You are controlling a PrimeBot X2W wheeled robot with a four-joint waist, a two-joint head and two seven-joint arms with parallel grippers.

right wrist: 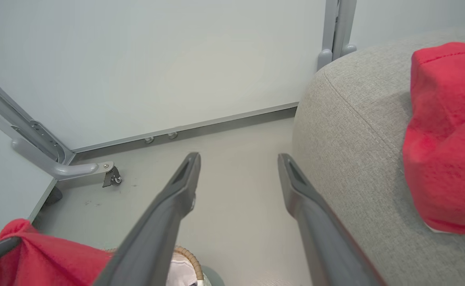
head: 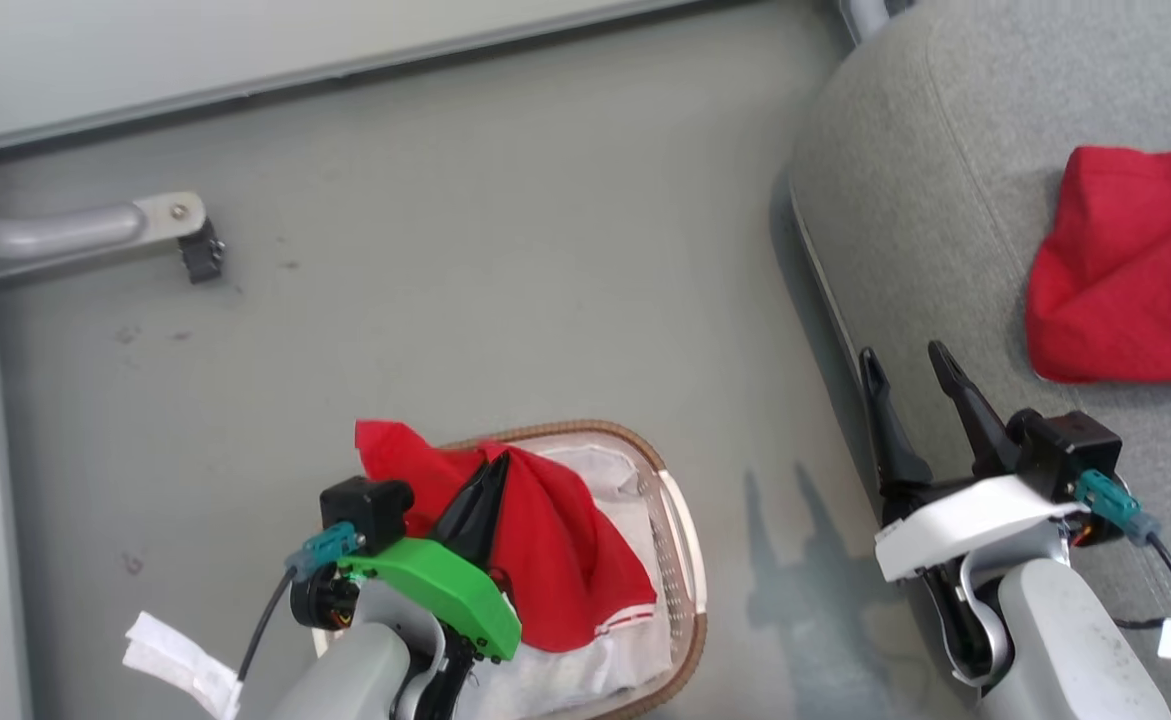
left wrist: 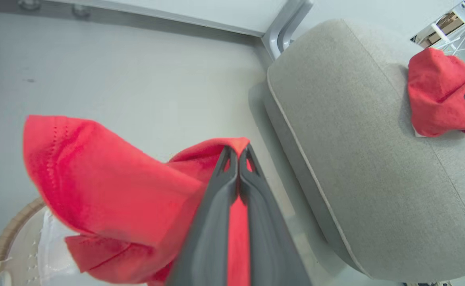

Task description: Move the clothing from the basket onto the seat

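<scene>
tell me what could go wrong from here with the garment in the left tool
1. The left tool grips the red garment only by a fold at its tips, so it may slip out in transit.
2. The garment's lower part lies in the basket, and lifting might drag or tip it.
3. The right tool, open by the seat, could obstruct the path.

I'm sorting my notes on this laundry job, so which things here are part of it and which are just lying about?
Job: left gripper, the red garment it grips, basket, seat, second red garment on the seat.
Lying about: white paper tag, grey castor leg.
</scene>
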